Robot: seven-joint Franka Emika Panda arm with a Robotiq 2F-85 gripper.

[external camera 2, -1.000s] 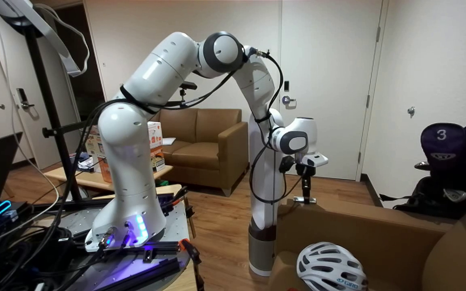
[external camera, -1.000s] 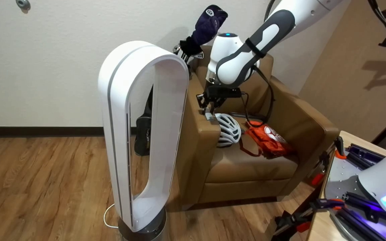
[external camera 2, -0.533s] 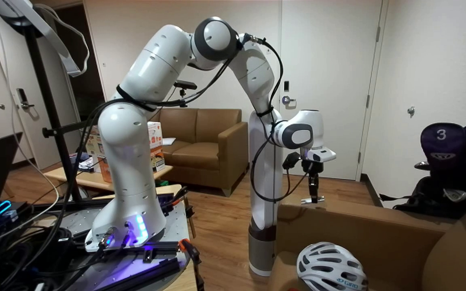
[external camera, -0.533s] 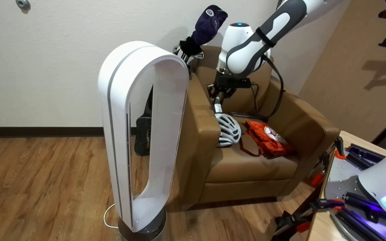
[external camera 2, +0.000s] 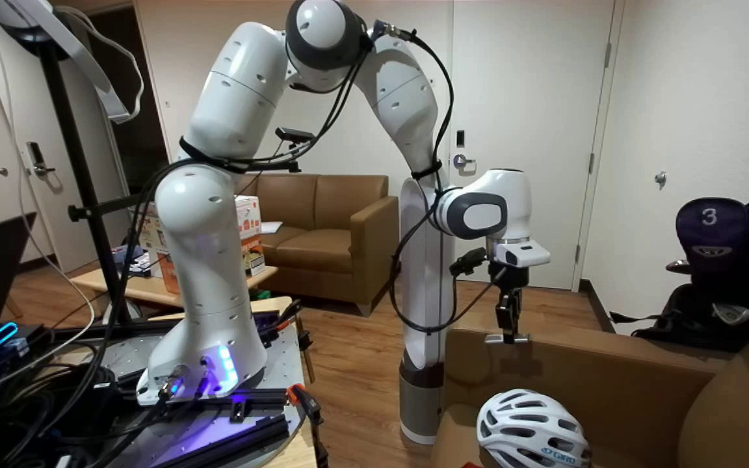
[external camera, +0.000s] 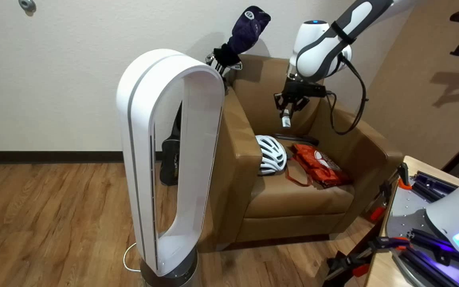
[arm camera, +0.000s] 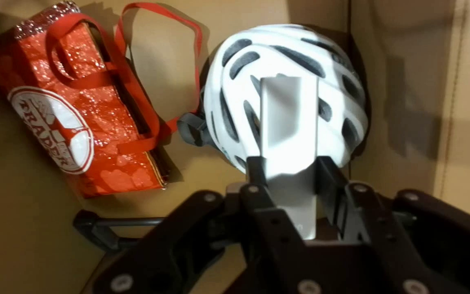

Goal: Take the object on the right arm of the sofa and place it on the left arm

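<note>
The sofa is a brown armchair with broad padded arms. The fan-side arm (external camera: 237, 131) and the far arm (external camera: 367, 131) show in an exterior view. The object is a narrow silver-white block (arm camera: 290, 122); it also shows in both exterior views (external camera: 286, 120) (external camera 2: 495, 338). My gripper (arm camera: 290, 169) is shut on its sides, with a black finger on each side. The gripper also shows in an exterior view (external camera: 287, 113), holding the block in the air above the seat, inward of the fan-side arm. The block touches nothing but the fingers.
A white helmet (external camera: 271, 154) and a red bag (external camera: 320, 165) lie on the seat. A dark bar-shaped thing (external camera: 296, 138) lies near the backrest. A tall white ring fan (external camera: 201, 159) stands beside the chair. A golf bag (external camera 2: 706, 309) stands behind it.
The gripper has lifted the block off the fan-side arm and carried it inward over the seat, toward the far arm. The fingers have stayed shut on it. The helmet and bag have not moved.
</note>
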